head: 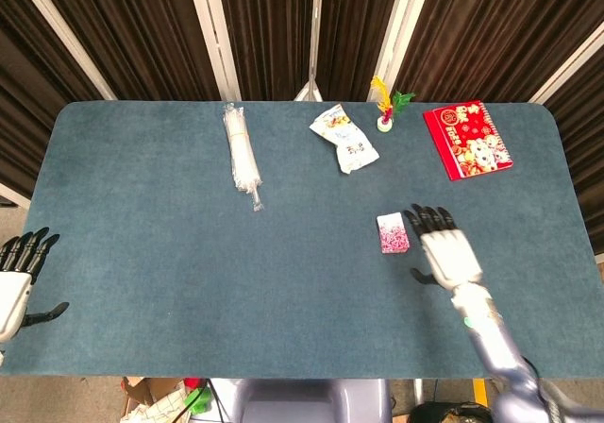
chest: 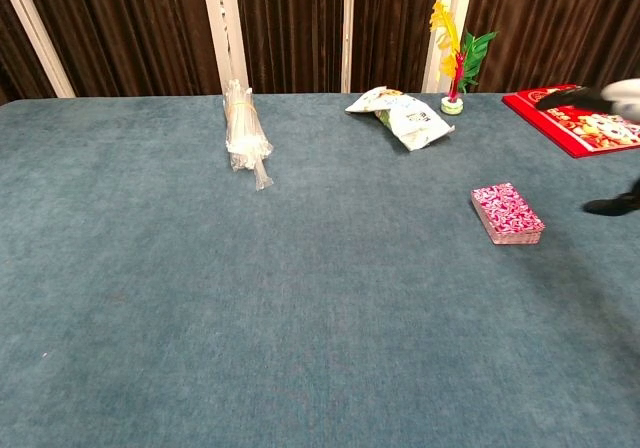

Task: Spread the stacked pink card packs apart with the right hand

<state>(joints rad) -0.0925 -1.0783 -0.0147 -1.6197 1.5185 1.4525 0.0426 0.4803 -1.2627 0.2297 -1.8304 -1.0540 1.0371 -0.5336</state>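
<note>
On blue felt table (head: 189,281), right of centre: pink card packs (head: 393,232) lying stacked, not yet spread. Right hand (head: 446,253) hovering just beside the packs, fingers extended and apart, holding nothing, not touching. Left hand (head: 17,286) held still above near-left edge, empty, fingers apart. Whole spreading step remaining, by judgement. Dark curtains (head: 264,26) hanging behind; red booklet (head: 467,140), snack bag (head: 345,138), straw bundle (head: 242,156) sitting well apart.

No text, label or number can be read. The red decorated booklet (head: 467,140) at two o'clock on the blue-grey table (head: 170,253) and the white snack bag (head: 345,138) at twelve o'clock carry print too small to read.
</note>
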